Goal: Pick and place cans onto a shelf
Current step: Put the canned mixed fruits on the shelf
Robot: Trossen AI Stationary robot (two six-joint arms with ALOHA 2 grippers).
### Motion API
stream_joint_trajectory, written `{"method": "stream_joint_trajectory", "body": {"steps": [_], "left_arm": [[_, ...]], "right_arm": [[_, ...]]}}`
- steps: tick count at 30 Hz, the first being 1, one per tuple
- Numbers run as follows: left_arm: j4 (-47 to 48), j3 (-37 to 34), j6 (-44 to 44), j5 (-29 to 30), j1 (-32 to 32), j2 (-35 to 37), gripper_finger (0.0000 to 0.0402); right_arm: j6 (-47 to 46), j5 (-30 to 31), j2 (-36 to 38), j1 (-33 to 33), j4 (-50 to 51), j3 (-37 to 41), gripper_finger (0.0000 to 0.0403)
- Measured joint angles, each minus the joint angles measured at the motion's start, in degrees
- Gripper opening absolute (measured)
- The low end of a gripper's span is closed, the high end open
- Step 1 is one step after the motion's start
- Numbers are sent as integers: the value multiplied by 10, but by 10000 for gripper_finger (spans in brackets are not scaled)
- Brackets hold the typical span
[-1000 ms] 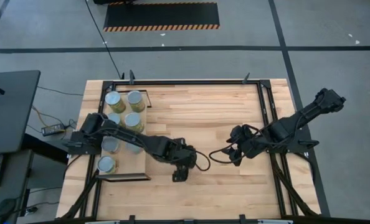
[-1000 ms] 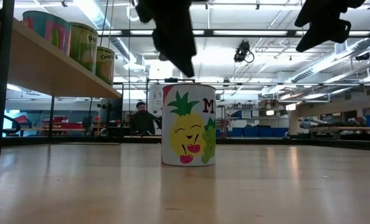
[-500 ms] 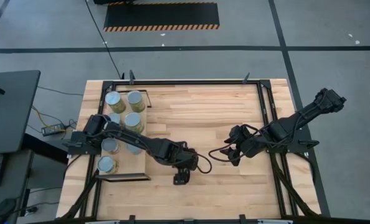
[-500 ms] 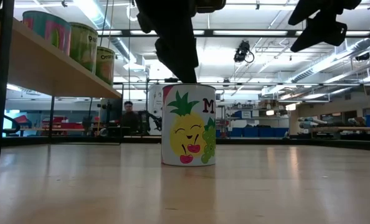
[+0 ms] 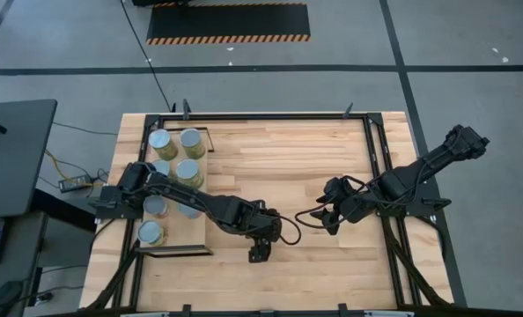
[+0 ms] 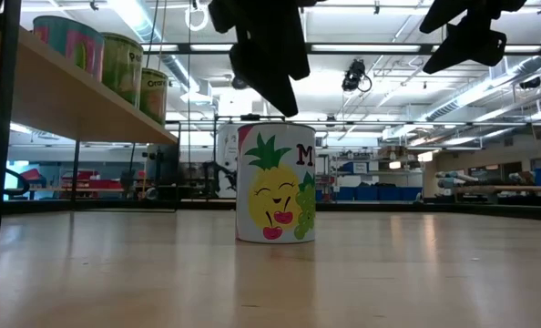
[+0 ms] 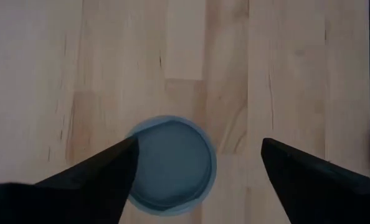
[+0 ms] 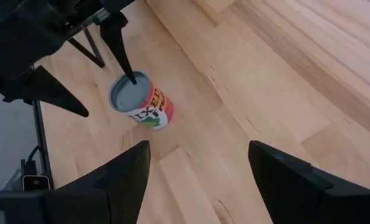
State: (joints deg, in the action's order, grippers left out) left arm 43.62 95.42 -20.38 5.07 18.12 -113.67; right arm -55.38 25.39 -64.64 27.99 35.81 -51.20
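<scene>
One can [image 6: 275, 182] stands upright on the tabletop on its base; its white label shows a pineapple, and its grey top [image 7: 170, 165] faces up. My left gripper [image 7: 199, 142] hovers open just above it, pointing steeply down, one finger over the can's top edge and the other off to the side; from the right wrist the same can [image 8: 141, 102] shows below those fingers. In the high view the left gripper [image 5: 259, 253] hides the can. My right gripper [image 5: 326, 217] waits open, raised, right of centre. The shelf [image 5: 191, 233] at the left carries several cans [image 5: 189, 170].
The shelf's board [image 6: 70, 96] with its black frame post [image 6: 2, 118] stands high at the left in the low view, with cans [image 6: 125, 64] along it. Bare wooden tabletop [image 5: 288, 154] lies between the arms and toward the far edge.
My right arm and the can have kept their places; my left gripper has shifted slightly to the right. A person in the room behind the table has walked out of sight.
</scene>
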Motion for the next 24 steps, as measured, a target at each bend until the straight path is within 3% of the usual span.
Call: {"method": "stream_joint_trajectory", "body": {"steps": [6, 9, 12, 18, 24], "left_arm": [[25, 20, -15, 5, 7, 5, 280], [43, 32, -21, -5, 8, 5, 268], [41, 36, -27, -5, 7, 5, 285], [58, 36, -12, 36, 5, -4, 357], [69, 36, -10, 15, 0, -19, 394]], "right_arm": [[0, 0, 0, 0, 1, 0, 277], [0, 0, 0, 0, 2, 0, 277], [0, 0, 0, 0, 2, 0, 277], [0, 0, 0, 0, 2, 0, 277], [0, 0, 0, 0, 2, 0, 277]]}}
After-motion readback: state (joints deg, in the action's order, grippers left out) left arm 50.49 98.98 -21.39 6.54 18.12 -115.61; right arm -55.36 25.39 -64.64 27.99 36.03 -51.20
